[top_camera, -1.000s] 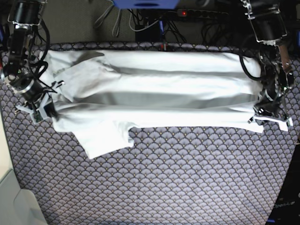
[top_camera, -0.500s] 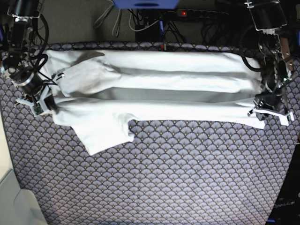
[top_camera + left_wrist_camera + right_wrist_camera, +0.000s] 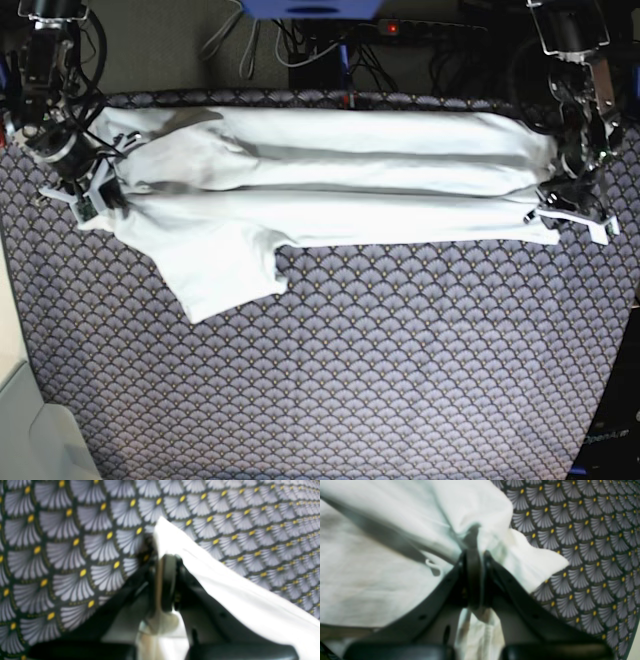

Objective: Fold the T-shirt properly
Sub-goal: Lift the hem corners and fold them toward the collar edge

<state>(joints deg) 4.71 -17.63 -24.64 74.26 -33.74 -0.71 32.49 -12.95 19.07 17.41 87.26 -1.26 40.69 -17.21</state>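
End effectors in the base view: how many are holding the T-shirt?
2. The right end effector grips the T-shirt at its left end; the left end effector grips its right end.

Even bright overhead light, soft shadows in shirt folds; wrist views blurred up close.

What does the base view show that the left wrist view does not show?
Only the base view shows the whole T-shirt stretched between both arms, one sleeve hanging toward the near side, the right gripper and the cables behind the table. Only the left wrist view shows, close up, the left gripper shut on a pinched fold of white cloth. Both show the shirt, the left gripper and the scallop-patterned cloth beneath.
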